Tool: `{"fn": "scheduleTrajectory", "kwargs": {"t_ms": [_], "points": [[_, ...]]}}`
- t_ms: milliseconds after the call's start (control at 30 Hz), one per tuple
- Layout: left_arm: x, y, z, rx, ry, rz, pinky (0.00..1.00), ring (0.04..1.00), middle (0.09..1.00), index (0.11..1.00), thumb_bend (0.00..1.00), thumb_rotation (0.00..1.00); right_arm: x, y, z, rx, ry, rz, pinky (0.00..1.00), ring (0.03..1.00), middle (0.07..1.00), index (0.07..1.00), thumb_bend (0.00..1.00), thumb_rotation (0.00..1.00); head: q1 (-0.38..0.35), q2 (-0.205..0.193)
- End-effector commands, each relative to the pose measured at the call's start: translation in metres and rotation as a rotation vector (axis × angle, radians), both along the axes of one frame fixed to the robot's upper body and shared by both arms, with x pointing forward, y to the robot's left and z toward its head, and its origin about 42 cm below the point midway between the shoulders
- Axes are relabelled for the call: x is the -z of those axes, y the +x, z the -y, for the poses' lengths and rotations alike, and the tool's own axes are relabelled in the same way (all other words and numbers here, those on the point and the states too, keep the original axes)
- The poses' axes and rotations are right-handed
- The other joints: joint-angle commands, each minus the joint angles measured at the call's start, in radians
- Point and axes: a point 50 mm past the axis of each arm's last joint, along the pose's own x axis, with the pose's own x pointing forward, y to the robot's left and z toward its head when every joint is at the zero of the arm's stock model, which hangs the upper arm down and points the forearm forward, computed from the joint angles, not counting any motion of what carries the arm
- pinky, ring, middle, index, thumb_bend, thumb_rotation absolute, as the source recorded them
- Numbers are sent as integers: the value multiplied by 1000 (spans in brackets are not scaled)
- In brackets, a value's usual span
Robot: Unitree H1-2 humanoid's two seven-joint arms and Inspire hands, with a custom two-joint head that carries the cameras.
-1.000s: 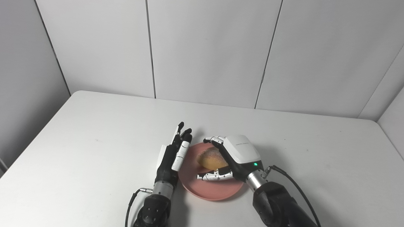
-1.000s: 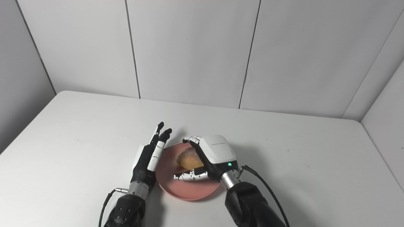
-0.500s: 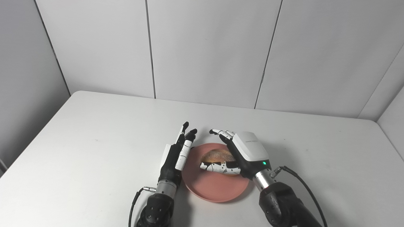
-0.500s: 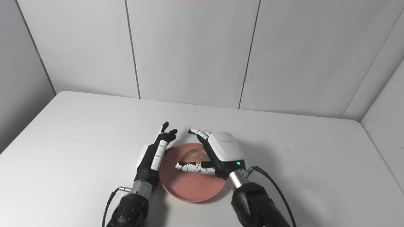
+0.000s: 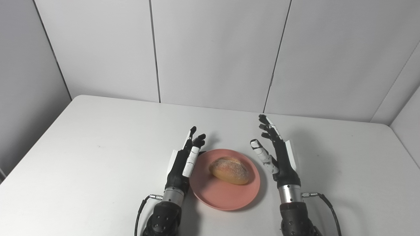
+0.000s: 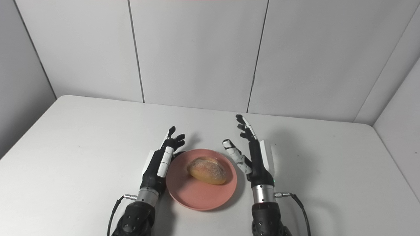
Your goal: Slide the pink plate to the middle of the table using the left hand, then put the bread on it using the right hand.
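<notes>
A pink plate (image 5: 213, 196) lies on the white table near the front middle. A golden bread roll (image 5: 229, 169) lies on the plate, toward its far right part. My left hand (image 5: 183, 160) stands upright just left of the plate, open and empty, its edge close to the plate's rim. My right hand (image 5: 277, 152) stands upright just right of the plate, open and empty, fingers spread and pointing away from me. Neither hand touches the bread. The plate (image 6: 192, 196) and bread (image 6: 207, 169) show the same way in the right eye view.
The white table (image 5: 98, 147) reaches back to grey wall panels (image 5: 213, 49). Grey side walls stand at the table's left and right edges. Cables trail from both wrists near the front edge.
My right hand let go of the bread, opened and moved off to the right of the plate. The bread now rests on the plate. The left hand has hardly moved.
</notes>
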Motion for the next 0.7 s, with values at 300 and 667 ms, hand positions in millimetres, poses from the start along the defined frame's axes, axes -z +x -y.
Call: {"fn": "scheduleTrajectory", "kwargs": {"t_ms": [300, 667], "points": [[21, -15, -7, -57, -2, 21, 893, 986, 963, 1000, 907, 1000, 25, 3, 2, -24, 499, -182, 995, 956, 955, 987, 843, 1000, -5, 8], [22, -12, -12, -97, 102, 78, 1000, 1000, 1000, 996, 892, 1000, 60, -13, -8, -113, 516, -351, 1000, 1000, 985, 999, 883, 1000, -12, 9]]}}
